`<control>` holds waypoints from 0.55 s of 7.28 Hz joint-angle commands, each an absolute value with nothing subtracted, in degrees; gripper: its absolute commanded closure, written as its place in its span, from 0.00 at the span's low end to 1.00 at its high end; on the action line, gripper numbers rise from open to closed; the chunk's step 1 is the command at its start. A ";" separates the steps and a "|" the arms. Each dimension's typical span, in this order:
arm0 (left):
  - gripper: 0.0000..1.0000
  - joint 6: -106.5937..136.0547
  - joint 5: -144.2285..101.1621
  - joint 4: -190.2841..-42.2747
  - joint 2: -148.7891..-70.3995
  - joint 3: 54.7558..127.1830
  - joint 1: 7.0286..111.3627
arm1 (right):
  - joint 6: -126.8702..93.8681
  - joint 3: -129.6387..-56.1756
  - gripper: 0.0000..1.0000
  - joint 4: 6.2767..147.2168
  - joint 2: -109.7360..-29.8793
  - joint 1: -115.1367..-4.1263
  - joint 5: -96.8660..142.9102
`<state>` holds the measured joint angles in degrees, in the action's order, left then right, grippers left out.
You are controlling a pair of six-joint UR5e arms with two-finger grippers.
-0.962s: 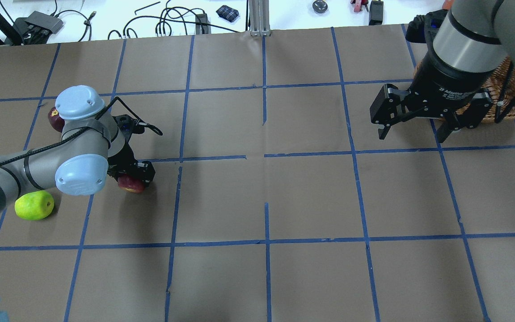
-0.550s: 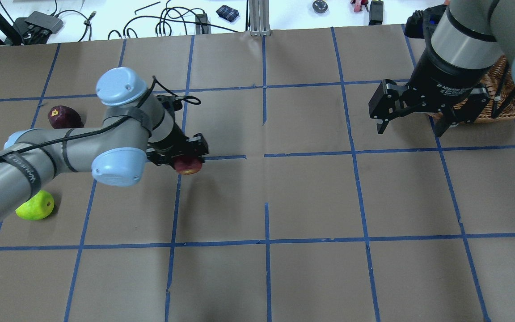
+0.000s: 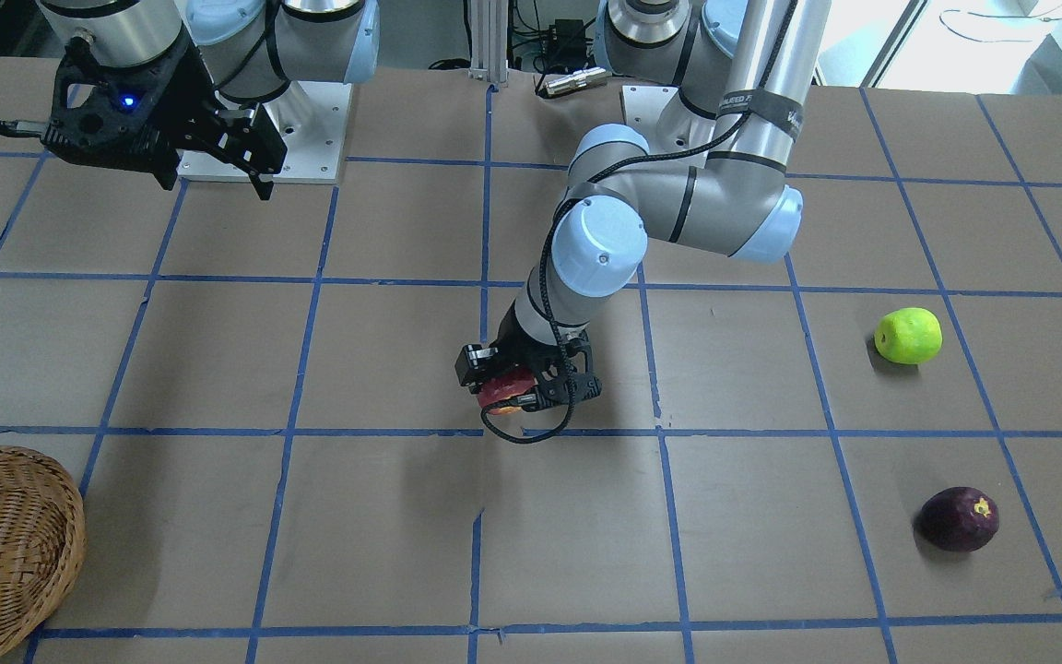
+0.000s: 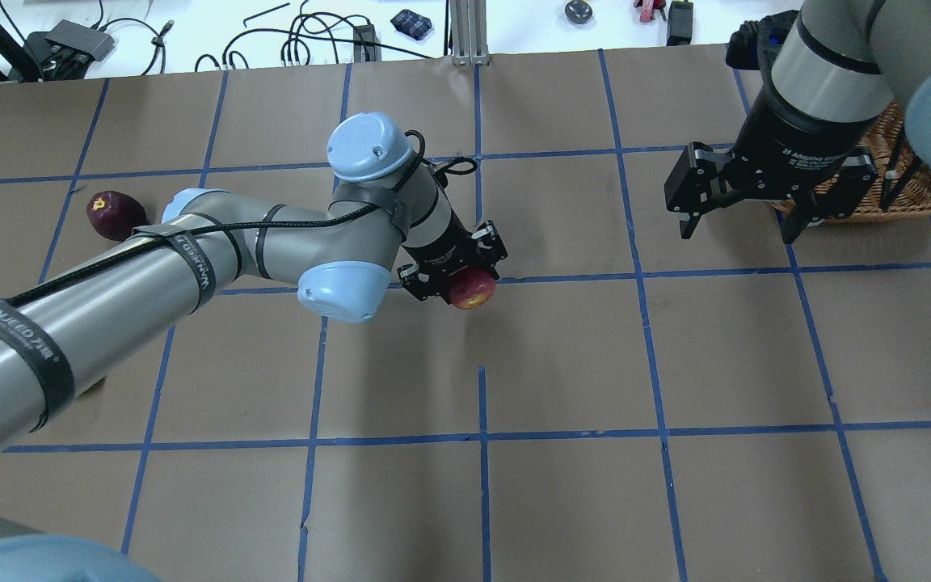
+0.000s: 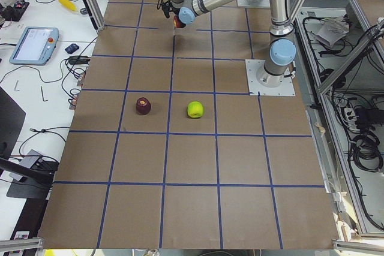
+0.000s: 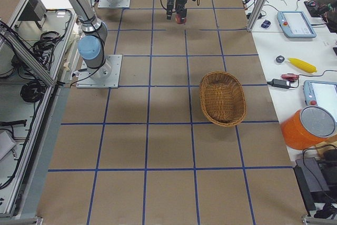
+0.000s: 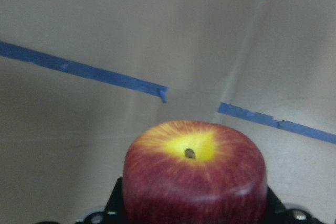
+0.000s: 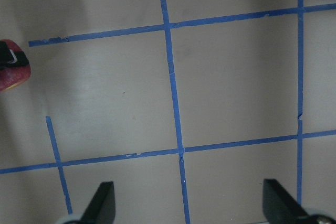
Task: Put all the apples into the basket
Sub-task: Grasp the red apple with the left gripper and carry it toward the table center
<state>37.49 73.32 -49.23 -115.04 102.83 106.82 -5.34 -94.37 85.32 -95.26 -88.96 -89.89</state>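
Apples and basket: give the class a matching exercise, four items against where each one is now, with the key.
Items
1. red apple
2. green apple
3. purple apple
4. basket

Places
A. empty, standing on the table
B. held in the left gripper
C. lying on the table, nearer the robot
D. lying on the table, farther from the robot

Pairs: 1-B, 2-C, 3-D, 4-A

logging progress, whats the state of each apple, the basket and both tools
red apple, lifted, gripped by left tool
left tool, shut on red apple
right tool, open, empty
green apple, loose on the table
purple apple, loose on the table
basket, upright, empty
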 commanded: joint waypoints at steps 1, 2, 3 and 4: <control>0.00 38.24 72.86 -48.25 -116.55 101.61 107.75 | -5.54 -94.39 0.00 85.61 -95.01 -88.95 -90.26; 0.00 38.15 73.04 -48.34 -115.67 101.43 107.41 | -5.71 -94.48 0.00 85.52 -94.92 -88.95 -90.00; 0.00 37.88 75.13 -48.86 -114.27 101.08 106.45 | -5.36 -95.18 0.00 85.78 -94.83 -88.95 -90.17; 0.00 37.71 75.67 -51.39 -112.69 100.12 104.17 | -5.54 -96.32 0.00 87.61 -94.49 -88.95 -89.91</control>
